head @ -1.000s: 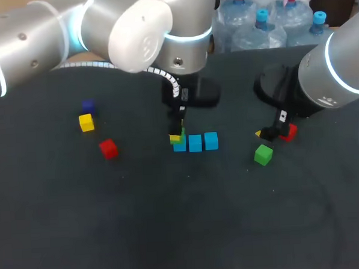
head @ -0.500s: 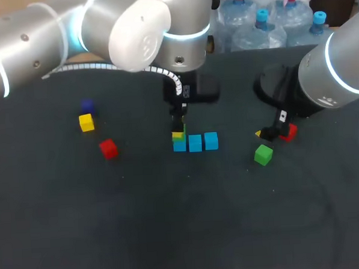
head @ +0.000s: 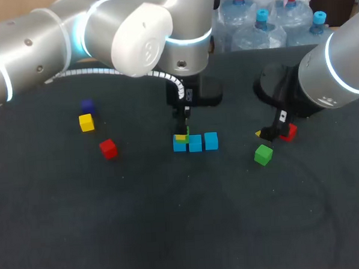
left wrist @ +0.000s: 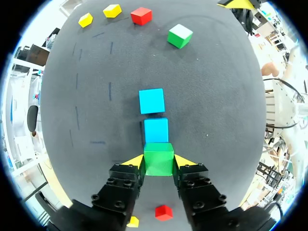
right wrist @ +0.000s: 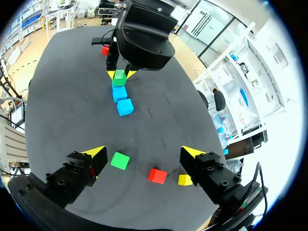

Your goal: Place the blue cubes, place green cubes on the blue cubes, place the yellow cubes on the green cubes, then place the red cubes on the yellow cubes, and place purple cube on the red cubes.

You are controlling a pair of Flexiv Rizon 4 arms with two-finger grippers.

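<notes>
Three blue cubes (head: 195,143) lie in a row mid-table. My left gripper (left wrist: 159,161) is shut on a green cube (left wrist: 159,159), held right over the row's left-end cube, which it hides in the left wrist view; the other two blue cubes (left wrist: 156,130) lie ahead of it. I cannot tell whether the green cube touches the blue one. My right gripper (right wrist: 144,154) hangs open at the right over a loose green cube (right wrist: 120,160), a red cube (right wrist: 157,175) and a yellow cube (right wrist: 185,179). That loose green cube (head: 263,155) lies in front of the right gripper in the head view.
At the left of the table lie a red cube (head: 108,148), a yellow cube (head: 86,122) and a dark purple cube (head: 87,105). The left arm's big wrist (head: 162,33) hangs over the table's far middle.
My left gripper has shifted slightly to the right and lower with the green cube, closer onto the blue row. The right arm has stayed still.
</notes>
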